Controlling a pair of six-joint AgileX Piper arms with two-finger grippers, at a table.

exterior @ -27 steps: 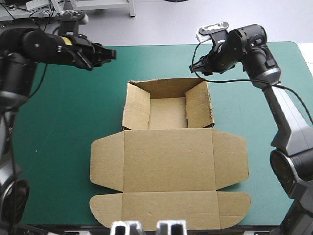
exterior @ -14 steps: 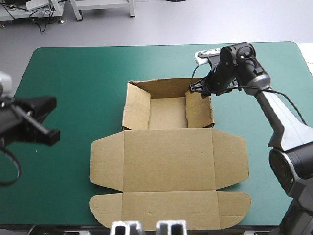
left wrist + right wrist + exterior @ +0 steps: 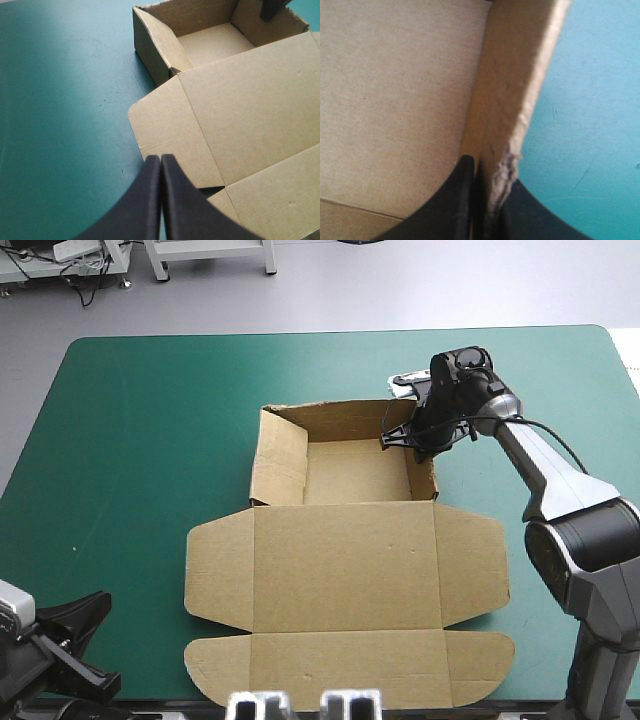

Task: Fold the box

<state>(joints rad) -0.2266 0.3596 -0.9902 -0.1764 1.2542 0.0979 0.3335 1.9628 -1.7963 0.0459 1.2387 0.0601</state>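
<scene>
The brown box (image 3: pixel 345 565) lies mid-table, its tray (image 3: pixel 345 468) at the far side with walls raised and its lid flat toward the front. My right gripper (image 3: pixel 413 436) sits on the tray's right wall (image 3: pixel 512 85), with one black finger inside the wall, one outside, and the board pinched between them. My left gripper (image 3: pixel 161 161) is shut and holds nothing. It hovers low at the table's front left corner (image 3: pixel 80 630), pointing toward the lid's left flap (image 3: pixel 170 145). The tray's left wall (image 3: pixel 160 45) leans slightly outward.
The teal-green cover (image 3: pixel 150 440) lies bare to the left of the box and along the far edge. The box's front flaps (image 3: pixel 350 668) reach close to the table's front edge. The right arm (image 3: pixel 540 455) stretches over the table's right side.
My left arm has swung from the far left of the table back to the front left corner. The right gripper came down onto the tray's right wall and shut on it.
</scene>
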